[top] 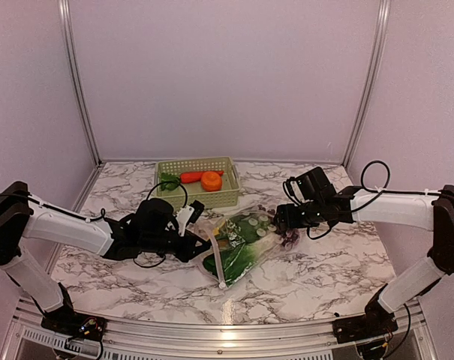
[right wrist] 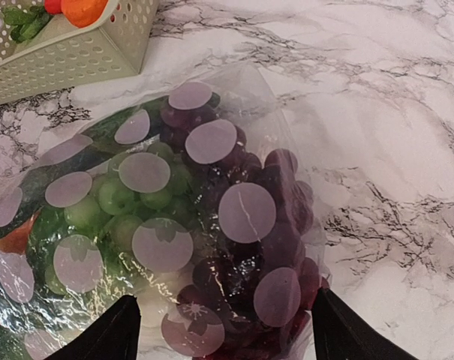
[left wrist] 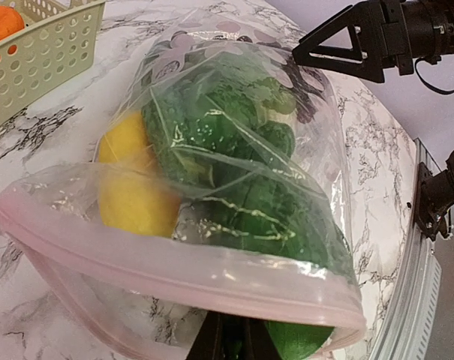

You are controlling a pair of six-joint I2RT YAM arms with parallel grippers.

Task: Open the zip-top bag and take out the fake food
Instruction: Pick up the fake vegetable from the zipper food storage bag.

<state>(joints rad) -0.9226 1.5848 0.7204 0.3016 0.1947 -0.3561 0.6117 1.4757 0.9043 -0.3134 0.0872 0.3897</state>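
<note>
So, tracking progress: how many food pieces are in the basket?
3: green leafy piece at left, long orange-red piece in middle, round orange piece beside it. Others may be hidden.

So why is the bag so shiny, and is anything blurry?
Left wrist view: light glints off the zip-top bag's crinkles, and the near zip strip looks soft. Right wrist view: glare at the bag's lower left, and the right fingers look blurry. Top view: bright spot on the front rail.

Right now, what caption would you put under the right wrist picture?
Open black right hand straddling a clear dotted plastic bag of purple grapes, pale green basket behind.
</note>
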